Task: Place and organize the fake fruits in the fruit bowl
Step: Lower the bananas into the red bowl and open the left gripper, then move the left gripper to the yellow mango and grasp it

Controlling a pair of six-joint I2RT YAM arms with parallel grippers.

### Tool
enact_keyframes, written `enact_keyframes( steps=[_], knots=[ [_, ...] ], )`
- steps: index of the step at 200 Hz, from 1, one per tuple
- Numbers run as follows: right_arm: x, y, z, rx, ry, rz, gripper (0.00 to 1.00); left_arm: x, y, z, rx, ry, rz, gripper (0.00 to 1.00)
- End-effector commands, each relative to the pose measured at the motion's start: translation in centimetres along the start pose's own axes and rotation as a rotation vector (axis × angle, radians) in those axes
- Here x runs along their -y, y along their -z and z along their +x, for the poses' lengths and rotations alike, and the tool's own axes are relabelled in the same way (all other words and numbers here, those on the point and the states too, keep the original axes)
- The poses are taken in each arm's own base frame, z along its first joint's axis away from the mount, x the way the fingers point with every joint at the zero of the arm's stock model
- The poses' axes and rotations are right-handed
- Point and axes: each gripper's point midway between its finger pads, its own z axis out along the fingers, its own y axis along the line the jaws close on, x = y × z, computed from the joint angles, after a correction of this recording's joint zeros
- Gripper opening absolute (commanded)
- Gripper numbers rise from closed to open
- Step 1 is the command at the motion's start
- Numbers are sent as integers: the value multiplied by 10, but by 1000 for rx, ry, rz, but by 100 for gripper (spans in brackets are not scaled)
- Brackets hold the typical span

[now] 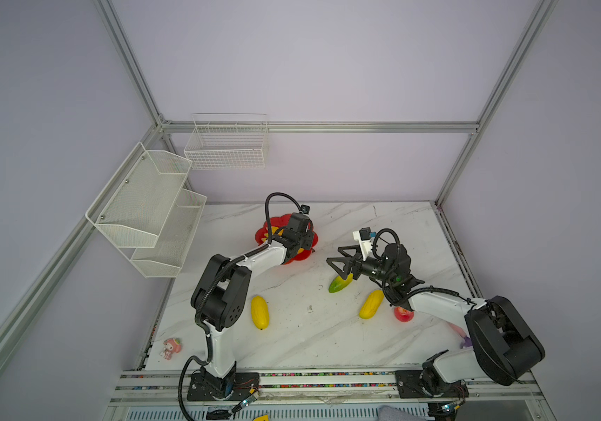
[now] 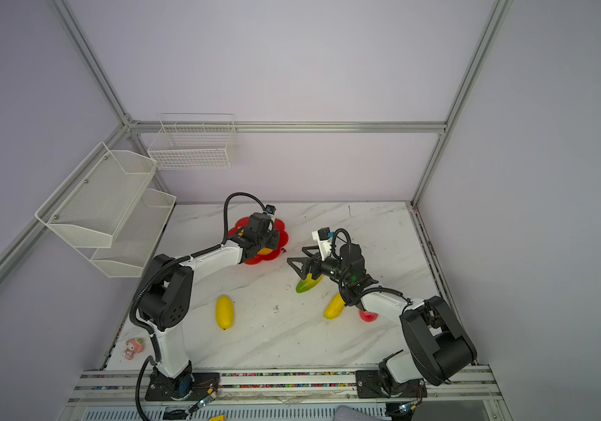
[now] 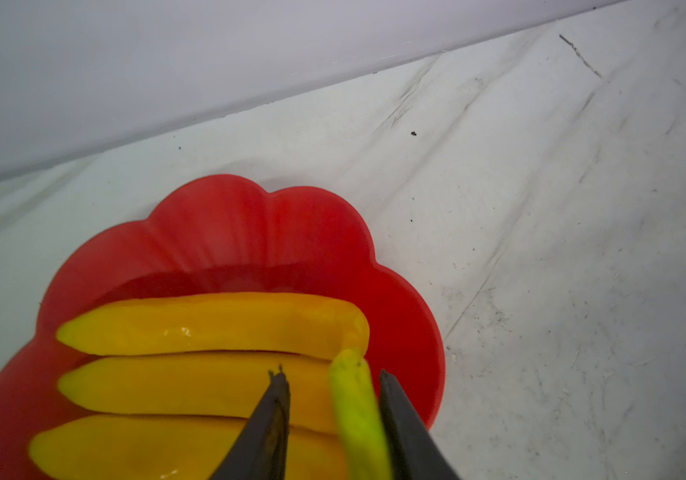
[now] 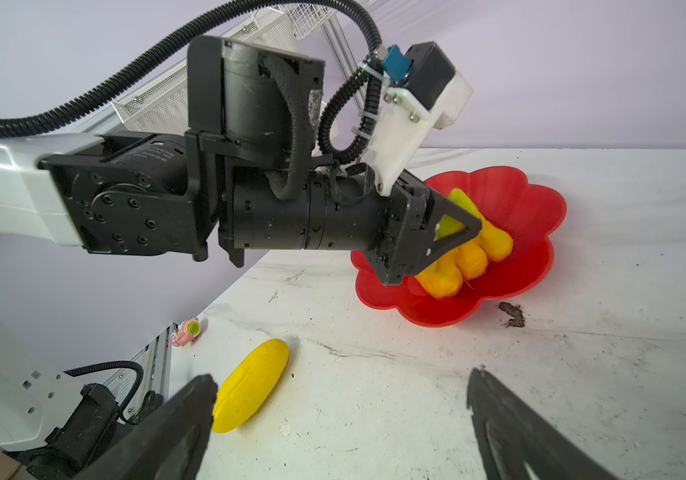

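Left hand, slightly spread, straddles the green stem of the bananas lying in the fruit bowl.

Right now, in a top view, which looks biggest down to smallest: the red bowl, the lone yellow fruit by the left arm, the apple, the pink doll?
1. red bowl, though partly hidden.
2. yellow fruit.
3. apple and pink doll: they look alike, so I can't rank them.
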Motion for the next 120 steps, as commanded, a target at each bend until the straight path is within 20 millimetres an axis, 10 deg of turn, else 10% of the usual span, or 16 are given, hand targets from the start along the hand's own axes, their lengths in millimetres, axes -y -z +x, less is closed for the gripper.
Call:
enact_keyframes(
  steps=[1, 80, 120],
  knots=[
    [-7, -3, -11, 22, 40, -26, 97, 0, 14, -50, 114, 28, 3, 47],
    [-8, -1, -11, 22, 38, -26, 97, -1, 71, -87, 261, -8, 62, 67],
    [-9, 4, -7, 5, 42, -4, 97, -14, 111, -57, 218, 36, 59, 67]
  ],
)
